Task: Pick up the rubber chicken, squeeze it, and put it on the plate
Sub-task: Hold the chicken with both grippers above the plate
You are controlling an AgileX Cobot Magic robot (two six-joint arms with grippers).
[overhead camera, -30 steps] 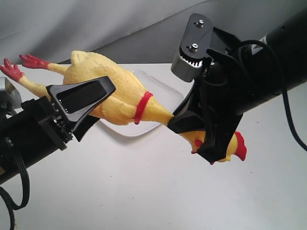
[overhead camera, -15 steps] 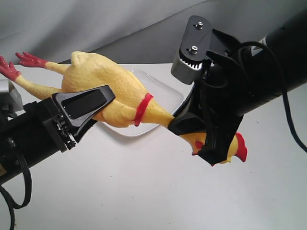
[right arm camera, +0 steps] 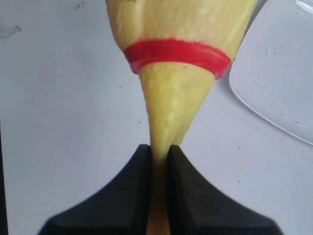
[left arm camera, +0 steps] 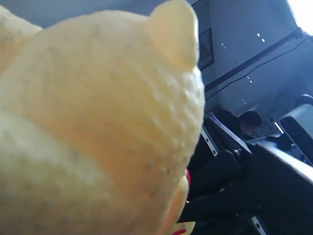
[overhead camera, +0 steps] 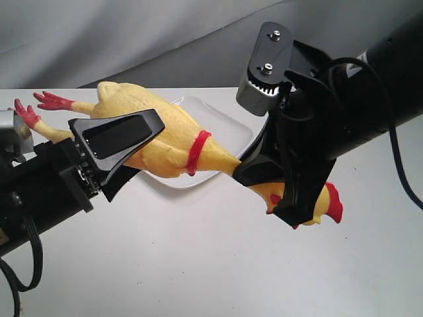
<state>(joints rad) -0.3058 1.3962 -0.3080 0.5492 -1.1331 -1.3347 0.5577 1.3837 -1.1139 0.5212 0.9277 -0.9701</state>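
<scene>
The yellow rubber chicken (overhead camera: 168, 125) hangs in the air above the white table, stretched between both arms. My left gripper (overhead camera: 144, 148) is open around its fat body, one black finger across the front and one underneath. That body (left arm camera: 98, 122) fills the left wrist view and hides the fingers there. My right gripper (overhead camera: 268, 190) is shut on the thin neck (right arm camera: 164, 132) just past the red band (right arm camera: 176, 51). The red-combed head (overhead camera: 327, 205) sticks out beyond it. The glossy white plate (overhead camera: 228, 129) lies on the table behind and under the chicken, and its edge (right arm camera: 279, 83) shows in the right wrist view.
A grey backdrop rises behind the white table (overhead camera: 198, 251). The red feet (overhead camera: 46, 102) point toward the far left edge, above the left arm's body (overhead camera: 39, 198). The right arm's bulky wrist and cables (overhead camera: 350, 99) fill the upper right.
The chicken's body and feet have sunk lower and shifted right. My left gripper has barely moved. The right gripper has stayed put on the neck.
</scene>
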